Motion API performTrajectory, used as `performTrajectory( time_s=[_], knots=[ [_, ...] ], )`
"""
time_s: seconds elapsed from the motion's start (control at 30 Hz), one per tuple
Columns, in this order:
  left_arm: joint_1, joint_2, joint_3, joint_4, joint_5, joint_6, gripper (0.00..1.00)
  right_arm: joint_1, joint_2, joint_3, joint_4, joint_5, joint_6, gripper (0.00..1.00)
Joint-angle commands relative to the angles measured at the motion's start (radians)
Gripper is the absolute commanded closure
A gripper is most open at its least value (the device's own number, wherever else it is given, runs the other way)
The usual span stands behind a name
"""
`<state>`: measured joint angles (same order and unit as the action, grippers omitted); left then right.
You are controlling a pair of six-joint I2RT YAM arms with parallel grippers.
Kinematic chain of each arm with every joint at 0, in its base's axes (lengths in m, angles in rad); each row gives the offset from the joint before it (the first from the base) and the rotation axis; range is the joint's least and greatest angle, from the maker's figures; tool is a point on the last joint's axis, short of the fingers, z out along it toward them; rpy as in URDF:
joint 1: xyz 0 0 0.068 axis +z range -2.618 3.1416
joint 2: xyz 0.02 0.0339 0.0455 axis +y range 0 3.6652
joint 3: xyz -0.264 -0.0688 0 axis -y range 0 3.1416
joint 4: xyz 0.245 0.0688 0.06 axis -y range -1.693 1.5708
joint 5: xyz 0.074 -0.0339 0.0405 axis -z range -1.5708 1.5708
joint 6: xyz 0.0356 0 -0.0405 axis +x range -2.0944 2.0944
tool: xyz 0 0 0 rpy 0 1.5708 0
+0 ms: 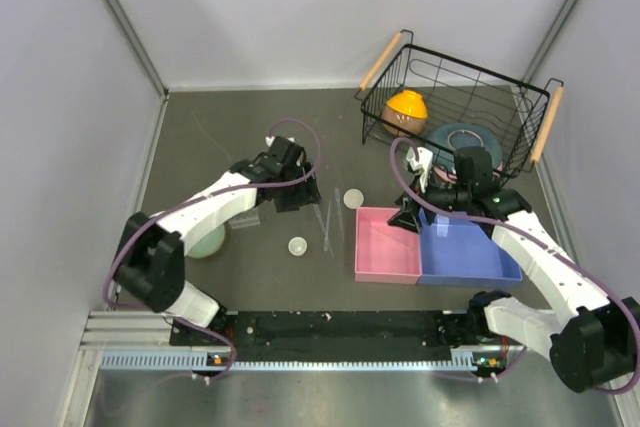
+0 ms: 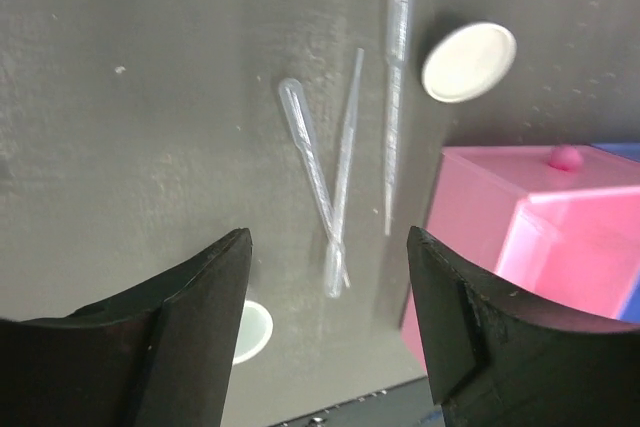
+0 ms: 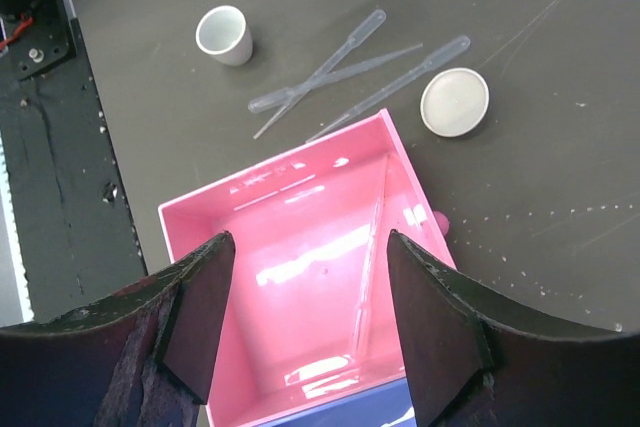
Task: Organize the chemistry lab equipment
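L gripper [image 2: 328,239]: jaws apart, nothing held, poised above 3 clear pipettes [image 2: 393,117] on dark tabletop [image 2: 150,97]; 2 crossed, 3rd just beside. Flat white dish [image 2: 468,62] near 3rd's bulb end. 2nd white dish [image 2: 252,332] partly hidden behind L gripper. R gripper [image 3: 308,239]: jaws apart, empty, above pink bin [image 3: 290,192]. 1 more pipette [image 3: 368,277] inside bin, close to one side wall.

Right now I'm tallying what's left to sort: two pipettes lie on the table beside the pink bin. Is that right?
Not quite. Three pipettes lie on the table beside the pink bin, not two: two of them cross each other and the third lies apart. The left wrist view shows this plainly.
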<state>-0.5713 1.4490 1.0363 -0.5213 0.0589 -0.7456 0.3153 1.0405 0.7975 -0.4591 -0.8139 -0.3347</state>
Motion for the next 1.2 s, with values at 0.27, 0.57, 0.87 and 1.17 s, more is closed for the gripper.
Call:
performTrajectory(
  time_s=[0.27,0.57,0.87,1.17],
  knots=[
    [-0.042,0.318,0.277,-0.183,-0.172,-0.046,0.49,-0.015,-0.04,-0.003,-0.018,-0.007,-0.093,0.36],
    [-0.082,0.415,0.369,-0.2,-0.128,0.07,0.48,-0.016,-0.04,0.0,-0.024,-0.002,-0.099,0.35],
    [-0.117,0.453,0.413,-0.226,-0.106,0.193,0.55,-0.016,-0.037,0.0,-0.026,0.001,-0.102,0.35],
    [-0.14,0.508,0.424,-0.224,-0.064,0.215,0.65,-0.015,-0.031,0.0,-0.027,-0.002,-0.105,0.35]
  ],
)
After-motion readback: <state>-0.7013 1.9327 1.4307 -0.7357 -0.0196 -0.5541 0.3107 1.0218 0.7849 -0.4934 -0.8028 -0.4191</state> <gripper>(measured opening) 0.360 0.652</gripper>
